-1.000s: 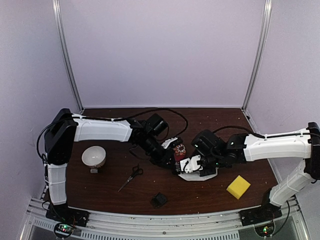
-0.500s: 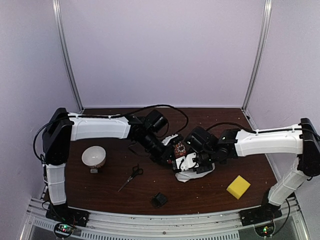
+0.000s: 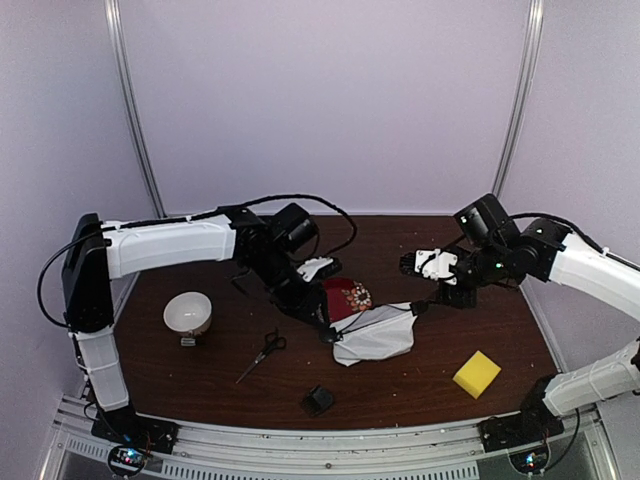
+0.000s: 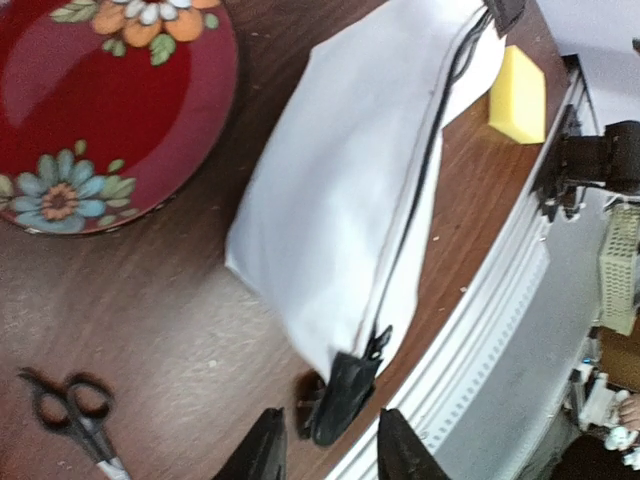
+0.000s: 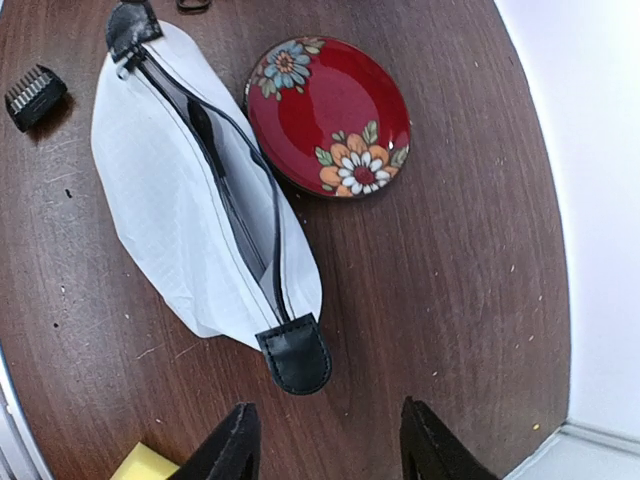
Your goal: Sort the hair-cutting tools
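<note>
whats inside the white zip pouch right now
The white pouch has its zipper open. Through the slit only grey lining and one dark shape show, too unclear to name. The fabric covers the rest of the inside.

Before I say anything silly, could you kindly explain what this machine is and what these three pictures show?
These are two white robot arms, left and right, bolted to a brown wooden table, each ending in a two-finger claw. The wide picture looks down from above; the other two come from cameras on the wrists. On the table lie a white fabric pouch with a black zipper, a red flowered plate, a white bowl, small black-handled scissors, a small black clipper attachment block and a yellow sponge. The left claw hangs open above the pouch's black end tab; the right claw hangs open above the table. Nothing is held.
</note>
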`<state>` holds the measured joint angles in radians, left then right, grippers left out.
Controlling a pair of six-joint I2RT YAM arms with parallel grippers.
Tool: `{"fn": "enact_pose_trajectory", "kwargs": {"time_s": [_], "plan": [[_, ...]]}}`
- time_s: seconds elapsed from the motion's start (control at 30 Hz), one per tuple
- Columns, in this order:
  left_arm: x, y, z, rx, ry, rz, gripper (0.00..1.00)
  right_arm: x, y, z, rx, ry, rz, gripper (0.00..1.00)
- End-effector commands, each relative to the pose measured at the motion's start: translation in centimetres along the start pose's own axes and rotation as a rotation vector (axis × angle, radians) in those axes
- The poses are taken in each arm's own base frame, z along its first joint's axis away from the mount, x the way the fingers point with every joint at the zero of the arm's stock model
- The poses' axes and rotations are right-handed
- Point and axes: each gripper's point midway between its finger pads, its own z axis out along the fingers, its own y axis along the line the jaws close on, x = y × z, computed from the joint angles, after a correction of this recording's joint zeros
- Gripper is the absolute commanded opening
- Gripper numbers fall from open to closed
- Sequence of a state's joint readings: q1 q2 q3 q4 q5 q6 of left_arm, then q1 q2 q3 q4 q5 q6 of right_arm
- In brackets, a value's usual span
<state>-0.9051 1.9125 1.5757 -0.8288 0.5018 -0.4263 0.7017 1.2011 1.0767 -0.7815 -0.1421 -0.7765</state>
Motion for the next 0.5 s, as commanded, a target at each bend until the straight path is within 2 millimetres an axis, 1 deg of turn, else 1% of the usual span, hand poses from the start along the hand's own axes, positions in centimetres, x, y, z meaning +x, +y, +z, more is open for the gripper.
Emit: {"fn": "enact_pose_trajectory", "kwargs": {"time_s": [0.0,0.07,0.17,0.2,0.27,0.33,0.47], "plan": [[0.8,2.4,-5.6,-0.254,-0.073,0.054,0.41,1.4,0.6,-0.2,-0.058,-0.036,0.153,0.49],[2.0,4.8,-6.9,-0.399,-0.077,0.033,0.43,1.7,-0.2,-0.4,-0.041,-0.052,0.204,0.49],[5.0,9.3,-6.9,-0.591,0.001,-0.032,0.44,1.5,-1.5,-0.3,-0.017,-0.097,0.292,0.49],[5.7,10.4,-6.7,-0.621,0.027,-0.055,0.43,1.5,-1.8,-0.3,-0.014,-0.111,0.324,0.49],[6.6,11.8,-5.9,-0.655,0.062,-0.066,0.36,1.3,-2.1,-0.1,-0.029,-0.148,0.378,0.49],[6.7,12.4,-5.1,-0.655,0.077,-0.068,0.30,1.3,-1.9,0.2,-0.048,-0.161,0.397,0.49],[6.4,13.5,-4.2,-0.687,0.095,-0.080,0.30,1.5,-1.4,0.7,-0.065,-0.166,0.403,0.50]]}}
